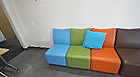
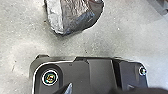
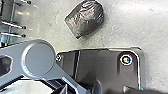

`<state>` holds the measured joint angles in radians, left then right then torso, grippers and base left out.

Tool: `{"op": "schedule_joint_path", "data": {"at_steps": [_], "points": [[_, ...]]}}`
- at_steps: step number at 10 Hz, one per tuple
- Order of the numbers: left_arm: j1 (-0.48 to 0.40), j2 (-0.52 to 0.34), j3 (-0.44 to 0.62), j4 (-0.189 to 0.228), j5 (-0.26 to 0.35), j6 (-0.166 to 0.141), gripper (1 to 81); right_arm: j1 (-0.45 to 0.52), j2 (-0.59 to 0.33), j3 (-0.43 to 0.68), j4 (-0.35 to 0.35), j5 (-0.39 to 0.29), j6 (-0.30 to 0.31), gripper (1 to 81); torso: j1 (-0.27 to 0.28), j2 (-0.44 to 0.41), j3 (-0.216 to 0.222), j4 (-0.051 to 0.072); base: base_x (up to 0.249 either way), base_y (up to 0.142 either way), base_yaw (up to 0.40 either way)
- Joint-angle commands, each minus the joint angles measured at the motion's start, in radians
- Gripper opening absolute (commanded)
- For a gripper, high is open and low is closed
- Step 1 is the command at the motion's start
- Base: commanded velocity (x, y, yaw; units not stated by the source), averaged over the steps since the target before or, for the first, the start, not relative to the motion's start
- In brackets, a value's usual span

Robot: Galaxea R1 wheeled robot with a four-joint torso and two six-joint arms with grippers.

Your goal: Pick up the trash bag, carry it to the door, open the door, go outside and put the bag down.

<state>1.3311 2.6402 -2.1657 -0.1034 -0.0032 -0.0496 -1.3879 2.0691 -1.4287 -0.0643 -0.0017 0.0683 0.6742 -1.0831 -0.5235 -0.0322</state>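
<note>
I'm keeping my left hand (image 2: 99,88) and right hand (image 3: 95,89) empty, the fingers of each standing apart, while the bag (image 3: 86,18) is lying on the grey floor (image 2: 22,30) below them, touching neither and resting near the edge of my base (image 3: 100,63). Ahead of me, a couch (image 1: 78,57) is standing by the wall (image 1: 81,14), and a blue pillow (image 1: 94,39) is leaning across its green and orange backs.
</note>
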Motion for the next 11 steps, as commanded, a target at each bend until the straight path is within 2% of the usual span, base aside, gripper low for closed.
{"op": "schedule_joint_path", "data": {"at_steps": [1,3,5,6,7,9,11], "points": [[-0.085,-0.032,0.014,-0.033,0.065,0.004,81.1,0.046,-0.056,0.028,0.011,-0.052,0.001,81.1,0.063,-0.097,0.0,0.0,0.0,0.0,0.0],[-0.12,-0.037,0.01,-0.064,0.111,0.004,81.1,0.045,-0.059,0.03,0.011,-0.052,0.001,81.1,0.109,-0.171,0.0,0.0,0.0,0.0,0.0],[-0.146,-0.043,0.01,-0.082,0.115,0.004,81.1,0.051,-0.064,0.033,0.012,-0.052,0.001,81.1,0.154,-0.244,0.0,0.0,0.0,0.0,0.0],[-0.16,-0.048,0.012,-0.093,0.126,0.004,81.1,0.054,-0.077,0.042,0.012,-0.05,0.001,81.1,0.174,-0.275,-0.071,0.0,0.0,0.0,0.0],[-0.172,-0.051,0.014,-0.096,0.15,0.004,81.1,0.066,-0.099,0.059,0.012,-0.049,0.002,81.1,0.195,-0.309,-0.096,0.0,0.0,0.0,0.0],[-0.178,-0.049,0.015,-0.096,0.152,0.004,81.1,0.101,-0.146,0.097,0.012,-0.054,0.03,81.1,0.227,-0.361,-0.132,0.0,0.0,0.0,0.0],[-0.183,-0.06,0.029,-0.116,0.154,0.004,81.1,0.144,-0.183,0.134,0.014,-0.066,0.041,81.1,0.272,-0.431,-0.198,0.0,0.0,0.0,0.0]]}}
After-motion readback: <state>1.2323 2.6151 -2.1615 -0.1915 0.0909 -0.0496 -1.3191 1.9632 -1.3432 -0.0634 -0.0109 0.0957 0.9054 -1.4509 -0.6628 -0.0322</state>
